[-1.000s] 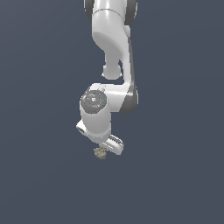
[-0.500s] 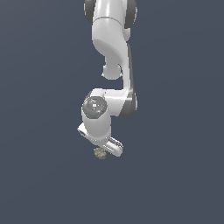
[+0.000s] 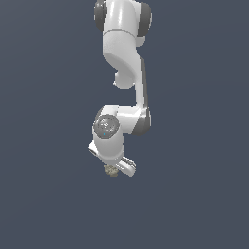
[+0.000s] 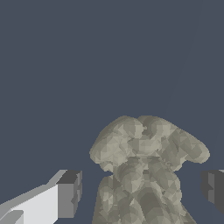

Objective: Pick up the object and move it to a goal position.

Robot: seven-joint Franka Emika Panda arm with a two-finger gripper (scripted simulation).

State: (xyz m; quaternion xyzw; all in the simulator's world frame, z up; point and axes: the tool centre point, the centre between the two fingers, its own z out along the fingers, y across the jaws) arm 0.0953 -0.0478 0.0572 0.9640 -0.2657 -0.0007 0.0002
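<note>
Wrist view alone shows gaps flanking the object (image 4: 144,170).

The arm (image 3: 124,73) hangs down from the top of the exterior view, its wrist bending toward the exterior view's left. The gripper (image 3: 115,168) sits at the lowest end of the arm, and the object (image 3: 112,171) lies between its fingertips. In the wrist view the object (image 4: 144,170) stands between the two fingers (image 4: 69,194), one on each side, with a gap showing between each pad and the object (whether they touch lower down cannot be told). Nothing else surrounds them.
</note>
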